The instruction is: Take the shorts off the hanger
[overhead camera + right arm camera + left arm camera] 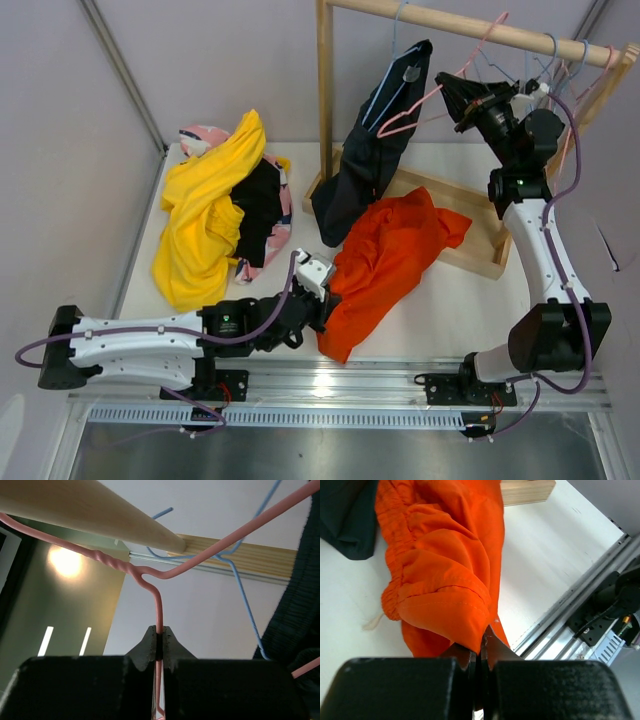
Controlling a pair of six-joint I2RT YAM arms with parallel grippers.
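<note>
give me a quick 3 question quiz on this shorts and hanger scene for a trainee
1. True or false: the left gripper is shut on the orange shorts.
2. The right gripper pinches: A) the pink hanger; B) cloth; C) nothing.
3. Which pair hangs on the rack?
Key: 1 true; 2 A; 3 the dark grey shorts.
</note>
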